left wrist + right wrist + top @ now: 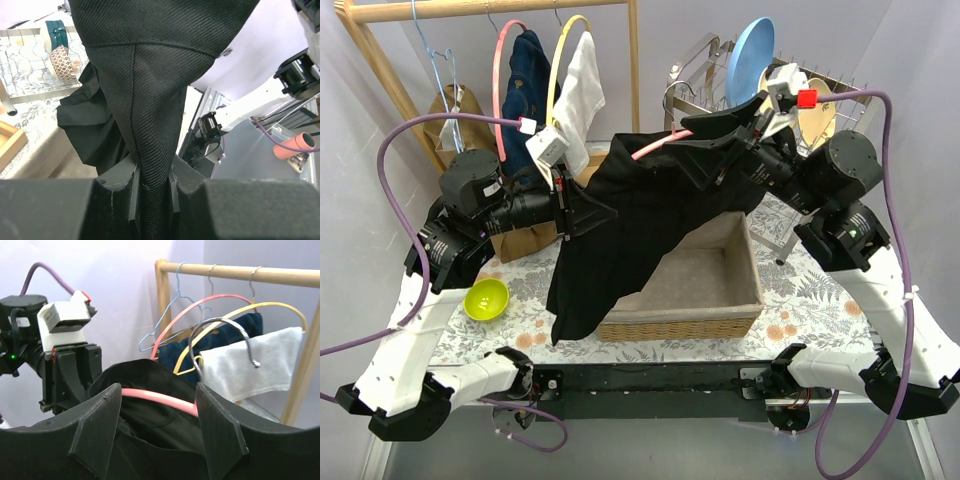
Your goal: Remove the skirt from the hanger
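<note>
The black skirt (650, 215) hangs in the air between my two grippers, above the basket, with its lower end drooping to the table at the left. The pink hanger (655, 148) pokes out of its top edge. My left gripper (582, 215) is shut on a fold of the skirt (145, 100), with the cloth pinched between its fingers (172, 182). My right gripper (159, 426) stands wide open at the skirt's waist (150, 445). The hanger's pink bar (157, 399) runs across the gap just past the fingertips, and its metal hook (225, 337) rises by the right finger.
A wicker basket (680, 322) lined with grey cloth sits under the skirt. A green bowl (486, 298) is at the left. A wooden clothes rail (490, 8) behind holds hangers with jeans and a white cloth. A dish rack (800, 95) with plates stands back right.
</note>
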Controlling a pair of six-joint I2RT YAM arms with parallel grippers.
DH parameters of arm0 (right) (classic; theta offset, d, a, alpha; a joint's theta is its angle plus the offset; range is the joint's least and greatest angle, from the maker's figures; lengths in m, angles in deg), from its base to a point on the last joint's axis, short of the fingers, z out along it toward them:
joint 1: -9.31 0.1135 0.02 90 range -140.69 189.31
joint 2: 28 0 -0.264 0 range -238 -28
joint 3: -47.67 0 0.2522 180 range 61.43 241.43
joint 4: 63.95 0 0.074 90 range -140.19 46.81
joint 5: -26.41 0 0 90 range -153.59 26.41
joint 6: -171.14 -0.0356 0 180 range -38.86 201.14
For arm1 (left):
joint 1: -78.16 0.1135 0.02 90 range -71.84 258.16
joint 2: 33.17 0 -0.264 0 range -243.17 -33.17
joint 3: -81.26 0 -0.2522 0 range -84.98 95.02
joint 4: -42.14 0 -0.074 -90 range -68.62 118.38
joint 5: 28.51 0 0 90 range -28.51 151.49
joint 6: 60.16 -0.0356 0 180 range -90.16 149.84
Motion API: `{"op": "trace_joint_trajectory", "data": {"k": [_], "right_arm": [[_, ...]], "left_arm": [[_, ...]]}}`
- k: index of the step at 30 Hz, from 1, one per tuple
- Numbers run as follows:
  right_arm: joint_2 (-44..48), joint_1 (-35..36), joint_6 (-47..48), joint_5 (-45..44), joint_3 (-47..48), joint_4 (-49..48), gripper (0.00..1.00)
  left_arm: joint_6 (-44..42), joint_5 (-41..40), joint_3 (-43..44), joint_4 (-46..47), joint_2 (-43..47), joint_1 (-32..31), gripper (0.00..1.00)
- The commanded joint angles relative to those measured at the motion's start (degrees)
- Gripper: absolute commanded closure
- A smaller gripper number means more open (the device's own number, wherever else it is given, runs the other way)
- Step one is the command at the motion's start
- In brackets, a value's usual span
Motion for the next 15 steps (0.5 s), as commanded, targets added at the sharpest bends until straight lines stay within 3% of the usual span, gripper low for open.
{"op": "trace_joint_trajectory", "data": {"k": [1, 15], "right_arm": [[1.9, 0.0, 0.6, -6.9, -0.1, -3.6, 0.34], [-2.4, 0.0, 0.2, -7.9, 0.1, -5.4, 0.38]], "left_arm": [[-2.9, 0.1, 0.0, 5.0, 2.2, -0.1, 1.0], [-2.0, 4.9, 1.9, 7.0, 1.9, -0.1, 1.0]]}}
